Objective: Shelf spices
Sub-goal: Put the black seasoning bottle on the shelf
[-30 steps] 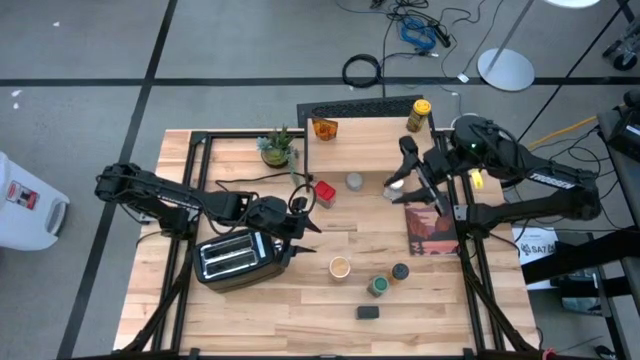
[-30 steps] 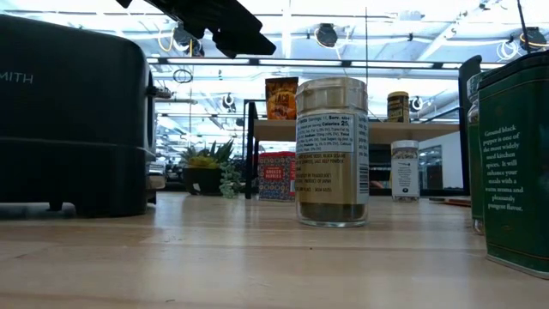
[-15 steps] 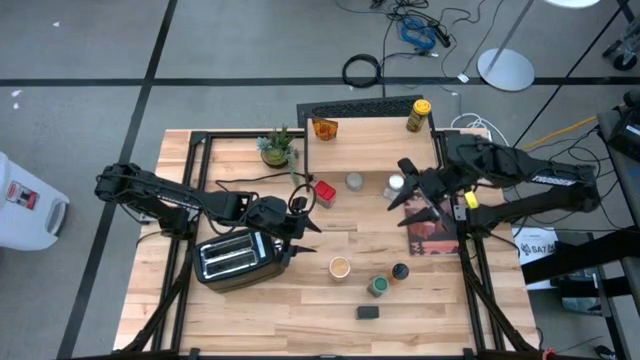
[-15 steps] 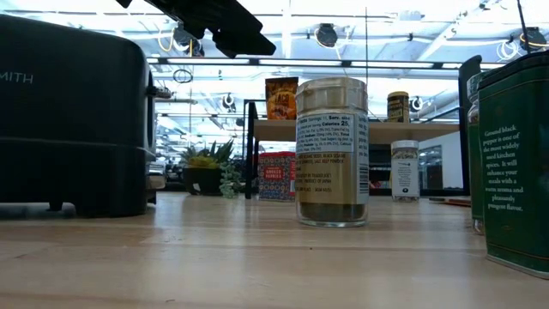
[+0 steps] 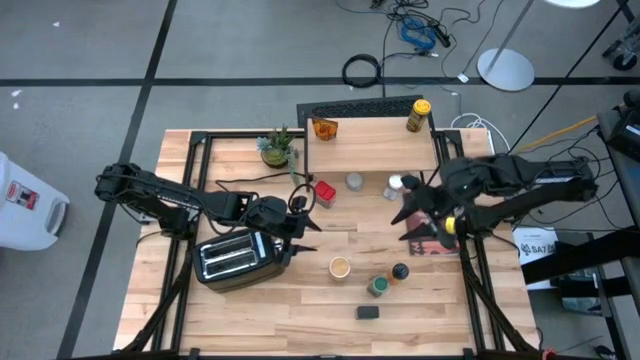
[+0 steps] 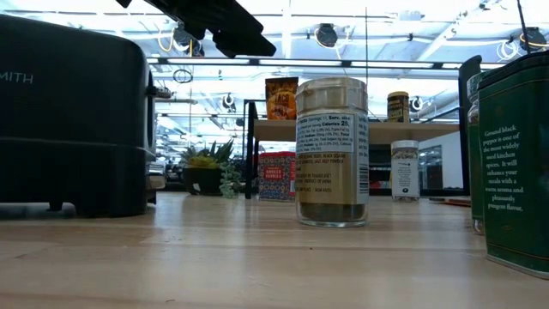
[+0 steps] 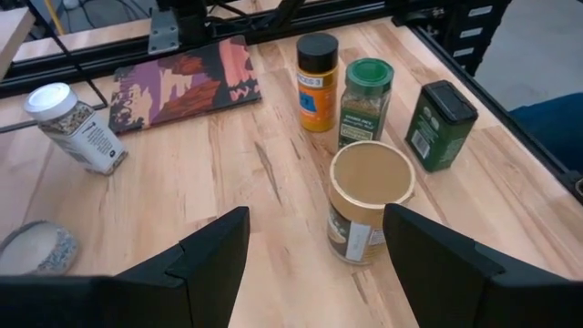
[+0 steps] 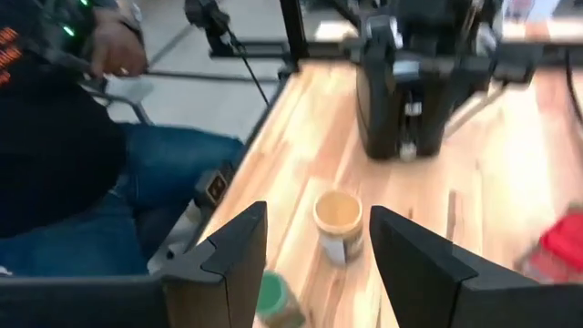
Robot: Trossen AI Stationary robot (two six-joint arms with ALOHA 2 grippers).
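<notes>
The shelf stands at the table's far edge with an orange pouch and a yellow jar on its top. A red tin, a silver-lidded jar and a white-lidded jar stand on the table by its front. Nearer stand a tan-lidded jar, a green-lidded jar, a black-capped orange bottle and a dark green tin. My left gripper hangs open to the left of the tan-lidded jar. My right gripper is open and empty, raised beside the white-lidded jar.
A silver-topped black toaster sits under the left arm, and a potted plant stands left of the shelf. A patterned flat book lies by the right edge. A seated person shows beyond the table's near edge.
My right gripper has swung away from the shelf's front toward the table's near edge, sinking a little and rolling as it went, still open and empty. The left arm and all the spices have kept still.
</notes>
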